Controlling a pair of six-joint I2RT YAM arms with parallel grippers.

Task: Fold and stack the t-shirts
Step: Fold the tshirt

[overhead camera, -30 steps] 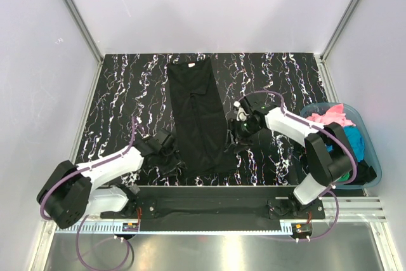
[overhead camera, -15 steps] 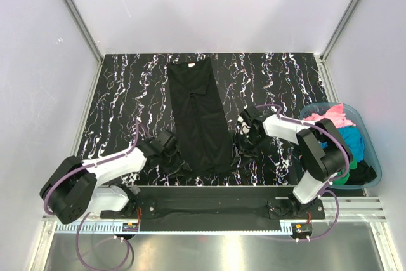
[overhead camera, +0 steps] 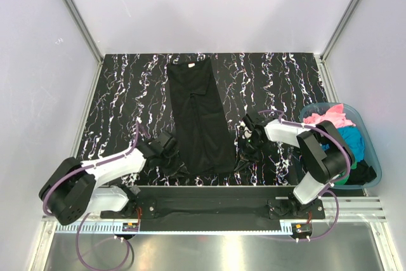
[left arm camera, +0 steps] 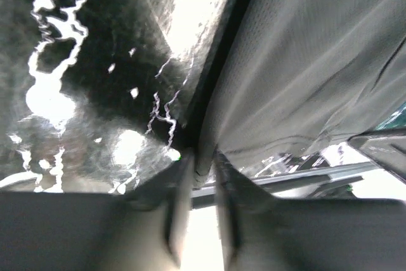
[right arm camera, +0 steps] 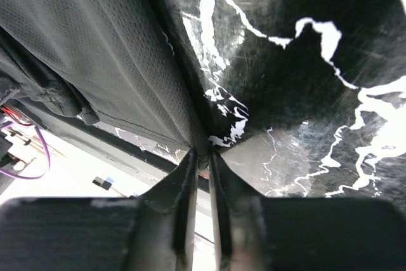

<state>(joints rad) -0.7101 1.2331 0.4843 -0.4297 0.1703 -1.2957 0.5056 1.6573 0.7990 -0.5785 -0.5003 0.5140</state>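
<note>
The black t-shirt (overhead camera: 198,118) lies as a long narrow strip down the middle of the marbled table (overhead camera: 127,93), collar at the far end. My left gripper (overhead camera: 167,152) is low at the shirt's near left corner. In the left wrist view it (left arm camera: 202,168) is shut on the shirt's edge (left arm camera: 304,61). My right gripper (overhead camera: 248,139) is low at the near right corner. In the right wrist view it (right arm camera: 202,158) is shut on a pinch of the black cloth (right arm camera: 95,42). A pink shirt (overhead camera: 331,116) and a turquoise shirt (overhead camera: 355,141) lie in the tub.
The translucent teal tub (overhead camera: 374,169) stands at the table's right edge, close behind my right arm. The black rail (overhead camera: 203,204) with both arm bases runs along the near edge. White walls close in the far and side edges.
My right gripper has moved toward the near edge along the shirt's right side. My left gripper has shifted slightly at the near left corner. The shirt's near hem has bunched a little.
</note>
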